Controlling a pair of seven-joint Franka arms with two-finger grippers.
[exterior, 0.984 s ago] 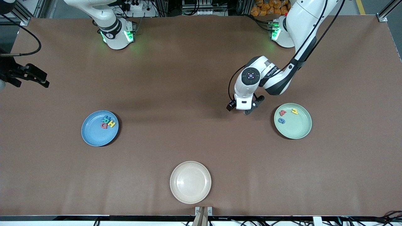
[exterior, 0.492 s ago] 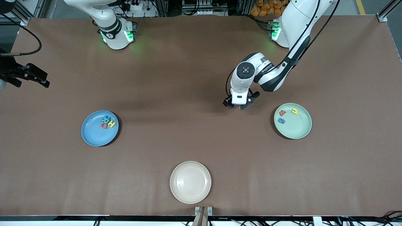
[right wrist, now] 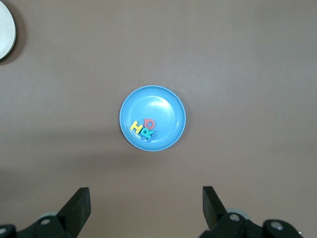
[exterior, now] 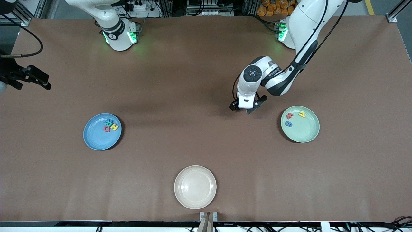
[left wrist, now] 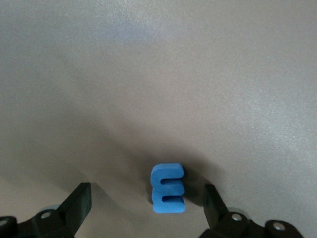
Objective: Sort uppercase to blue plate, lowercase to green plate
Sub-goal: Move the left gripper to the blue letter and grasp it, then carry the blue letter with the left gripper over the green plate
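Note:
My left gripper (exterior: 245, 109) is low over the bare table on the blue plate's side of the green plate (exterior: 304, 132). It is open, with a blue foam letter (left wrist: 168, 189) standing on the table between its fingers (left wrist: 79, 198). The letter's rounded humps read as lowercase m. The green plate holds red w (exterior: 290, 115), yellow h (exterior: 302, 114) and blue g (exterior: 288, 123). The blue plate (exterior: 95, 139) holds yellow H (exterior: 114, 127), teal R (exterior: 108, 122) and red Q (exterior: 106, 129). My right gripper (exterior: 43, 82) waits open, high at its end of the table, and looks down on the blue plate (right wrist: 163, 106).
A cream plate (exterior: 195, 187) lies near the table's front edge, midway along it, with nothing in it. Its rim also shows in the right wrist view (right wrist: 6, 29).
My left gripper has moved away from the green plate, a little toward the right arm's end, and has hardly shifted in the last half second. The right arm has not moved.

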